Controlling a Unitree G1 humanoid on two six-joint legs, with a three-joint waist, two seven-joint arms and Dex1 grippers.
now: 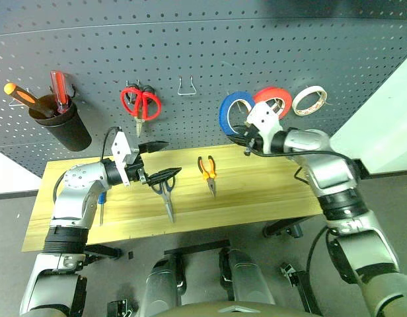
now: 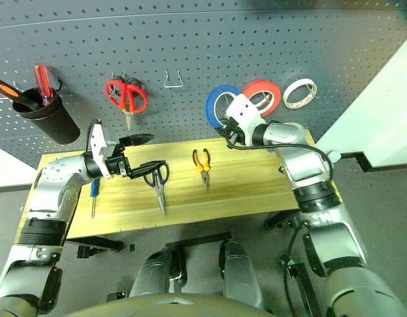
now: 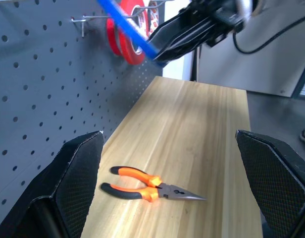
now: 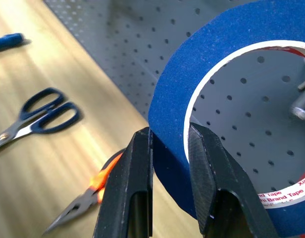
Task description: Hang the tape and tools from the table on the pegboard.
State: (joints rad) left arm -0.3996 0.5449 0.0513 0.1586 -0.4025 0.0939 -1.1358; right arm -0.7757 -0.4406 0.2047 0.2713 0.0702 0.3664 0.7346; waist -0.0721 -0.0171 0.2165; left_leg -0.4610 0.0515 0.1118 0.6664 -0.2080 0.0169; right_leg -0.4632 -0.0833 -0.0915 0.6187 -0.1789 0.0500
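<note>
My right gripper is shut on the band of the blue tape and holds it up against the pegboard, just left of a red roll. A metal peg shows through the tape's hole. My left gripper hangs open well above the table, over the handles of the dark-handled scissors. The orange-and-black pliers lie on the planks to the right of the scissors and show between my left fingers. The small blue screwdriver lies beside my left forearm.
On the pegboard hang red-handled scissors, an empty wire hook, a red tape roll and a cream tape roll. A black cup at the left holds orange- and red-handled screwdrivers.
</note>
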